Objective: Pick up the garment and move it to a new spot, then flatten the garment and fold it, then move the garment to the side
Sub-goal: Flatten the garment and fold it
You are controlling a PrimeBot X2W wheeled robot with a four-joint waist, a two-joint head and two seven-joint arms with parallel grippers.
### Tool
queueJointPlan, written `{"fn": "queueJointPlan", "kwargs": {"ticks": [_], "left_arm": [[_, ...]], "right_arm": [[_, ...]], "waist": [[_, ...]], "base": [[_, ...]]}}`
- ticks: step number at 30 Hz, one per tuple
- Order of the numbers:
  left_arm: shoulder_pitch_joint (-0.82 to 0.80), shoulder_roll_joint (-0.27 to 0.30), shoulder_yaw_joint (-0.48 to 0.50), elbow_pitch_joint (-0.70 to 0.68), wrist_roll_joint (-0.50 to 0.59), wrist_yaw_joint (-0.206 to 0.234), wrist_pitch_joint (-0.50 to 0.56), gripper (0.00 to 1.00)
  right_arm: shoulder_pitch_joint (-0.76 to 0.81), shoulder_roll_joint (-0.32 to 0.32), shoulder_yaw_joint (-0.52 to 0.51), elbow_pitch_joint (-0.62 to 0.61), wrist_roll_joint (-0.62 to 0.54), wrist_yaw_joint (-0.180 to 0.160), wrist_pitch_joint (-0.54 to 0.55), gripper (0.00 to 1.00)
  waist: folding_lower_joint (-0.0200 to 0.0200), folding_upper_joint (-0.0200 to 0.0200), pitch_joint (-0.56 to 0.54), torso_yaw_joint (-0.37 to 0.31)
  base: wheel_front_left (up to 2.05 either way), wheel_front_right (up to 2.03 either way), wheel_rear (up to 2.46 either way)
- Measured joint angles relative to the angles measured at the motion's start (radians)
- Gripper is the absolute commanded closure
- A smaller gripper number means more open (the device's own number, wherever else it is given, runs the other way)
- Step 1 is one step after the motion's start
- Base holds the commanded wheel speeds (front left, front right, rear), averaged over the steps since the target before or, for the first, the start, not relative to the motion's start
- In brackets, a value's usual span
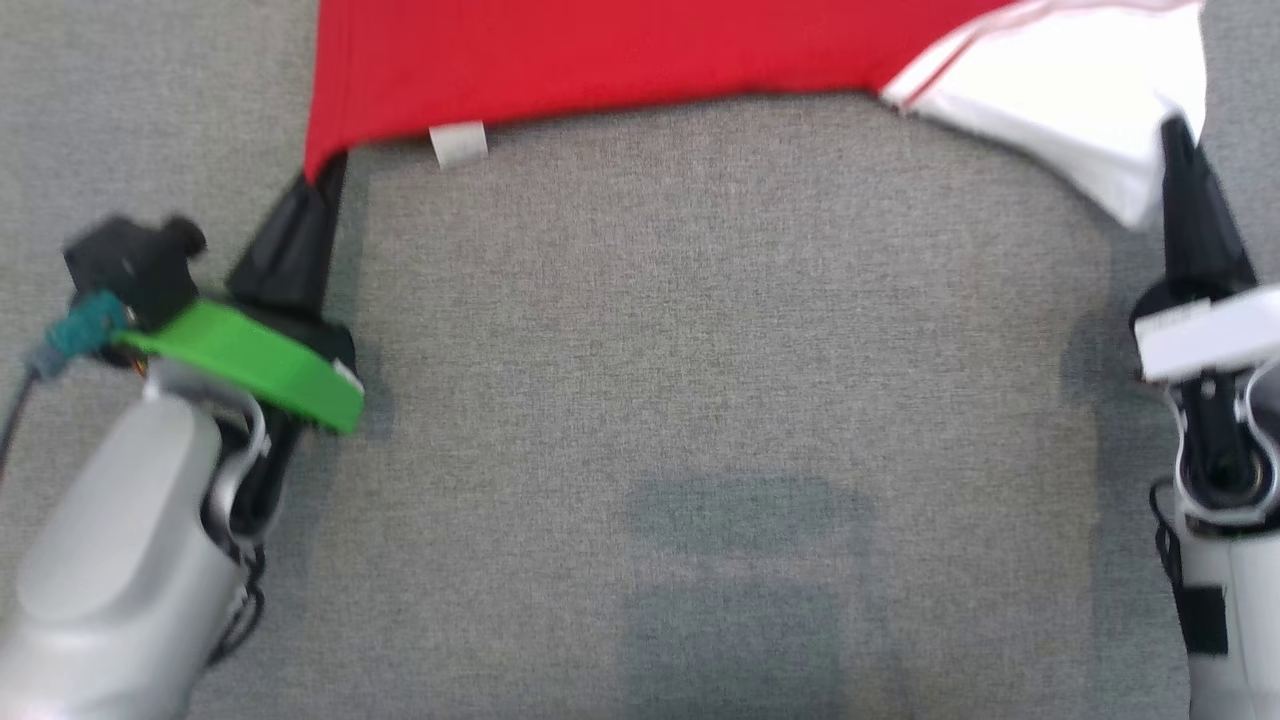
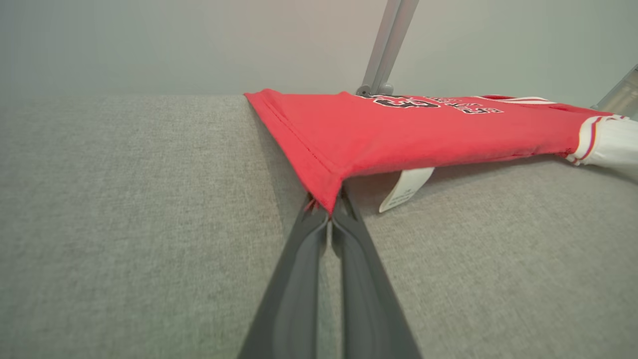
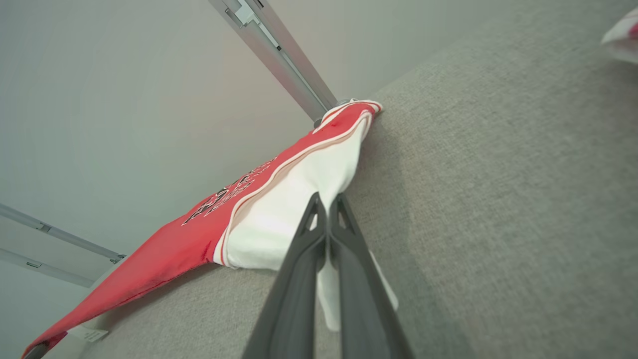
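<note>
The garment [image 1: 600, 55] is a red jersey with white sleeves and black lettering, stretched across the far part of the grey surface. My left gripper [image 1: 322, 178] is shut on its red hem corner [image 2: 326, 197], beside a white care label [image 2: 406, 189]. My right gripper [image 1: 1180, 135] is shut on the white sleeve [image 3: 294, 199] at the other end. Between the two grips the near edge hangs a little above the surface. In the right wrist view the red body [image 3: 149, 254] runs away to the lower left.
Grey fabric surface [image 1: 700, 400] spreads out in front of me between both arms. Metal frame bars [image 3: 279, 55] stand behind the surface against a pale wall. A green band [image 1: 250, 360] sits on my left wrist.
</note>
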Motion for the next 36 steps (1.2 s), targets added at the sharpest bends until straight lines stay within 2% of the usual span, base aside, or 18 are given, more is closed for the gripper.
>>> {"fn": "queueJointPlan", "kwargs": {"ticks": [5,12,14,17,20,25,32,36], "left_arm": [[0.307,0.012,0.011,-0.159,-0.028,0.07,-0.003,1.0],[0.737,0.029,-0.008,-0.416,-0.101,0.228,-0.002,1.0],[0.819,0.03,-0.017,-0.484,-0.132,0.263,0.005,1.0],[0.893,0.031,-0.043,-0.566,-0.157,0.288,0.042,1.0],[0.907,0.04,-0.052,-0.61,-0.176,0.299,0.079,1.0],[0.861,0.047,-0.068,-0.634,-0.192,0.307,0.161,1.0],[0.722,0.039,-0.038,-0.648,-0.22,0.313,0.243,1.0],[0.642,0.035,-0.03,-0.609,-0.241,0.31,0.295,1.0]], "right_arm": [[0.287,0.028,-0.016,-0.089,0.053,0.0,0.004,1.0],[0.632,0.071,-0.046,-0.158,0.104,0.0,0.002,1.0],[0.709,0.08,-0.07,-0.173,0.129,0.0,-0.009,1.0],[0.781,0.085,-0.08,-0.186,0.148,0.0,-0.012,1.0],[0.781,0.088,-0.078,-0.18,0.143,0.0,0.002,1.0],[0.666,0.075,-0.073,-0.122,0.084,0.0,0.051,1.0],[0.474,0.047,-0.079,-0.078,0.009,0.0,0.128,1.0],[0.372,0.027,-0.078,-0.033,-0.038,0.0,0.175,1.0]], "waist": [[-0.0001,0.0,-0.125,0.002],[-0.0001,0.0001,-0.297,0.006],[-0.0001,0.0,-0.336,0.009],[-0.0001,0.0,-0.384,0.017],[-0.0002,0.0001,-0.421,0.025],[-0.0001,0.0001,-0.447,0.028],[-0.0001,0.0001,-0.41,0.026],[-0.0001,0.0001,-0.382,0.029]], "base": [[0.0,0.0,0.0],[0.0,0.0,0.0],[0.0,0.0,0.0],[0.0,0.0,0.0],[0.0,0.0,0.0],[0.0,0.0,0.0],[0.0,0.0,0.0],[0.0,0.0,0.0]]}}
